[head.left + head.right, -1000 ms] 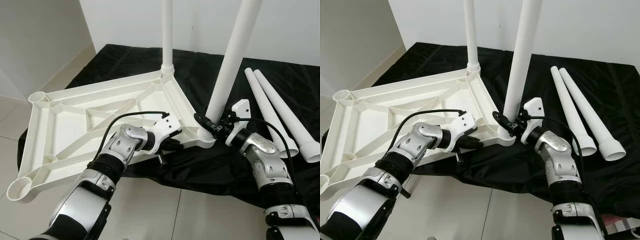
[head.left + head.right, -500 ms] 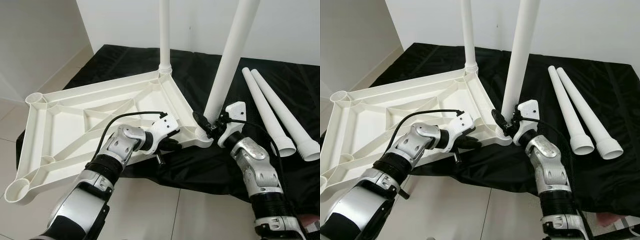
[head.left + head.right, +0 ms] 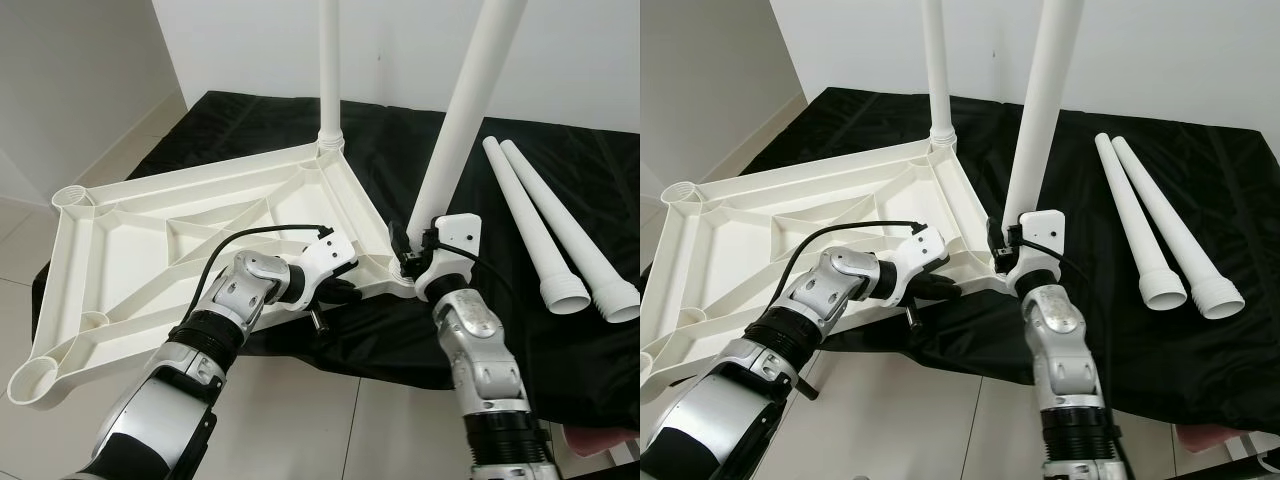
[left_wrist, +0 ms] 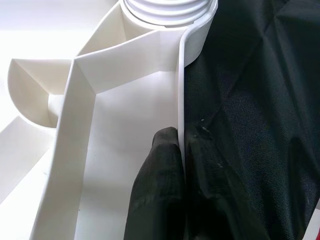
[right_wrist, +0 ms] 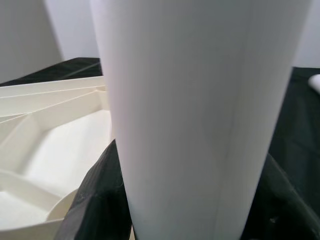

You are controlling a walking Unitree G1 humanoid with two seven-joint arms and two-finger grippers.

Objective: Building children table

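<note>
2 silver arms with black ribbed bands at the joints. Each wrist carries a white camera housing, with a thin black cable looping back along the forearm. The left gripper (image 3: 345,290) and right gripper (image 3: 408,258) have long black fingers (image 4: 162,190).

– What do we have here?
– A white plastic tabletop (image 3: 200,240) lying upside down on a black cloth (image 3: 560,200), two white legs (image 3: 455,130) standing in its corner sockets.
– Others?
– Two loose legs (image 3: 545,225) lying side by side.
</note>
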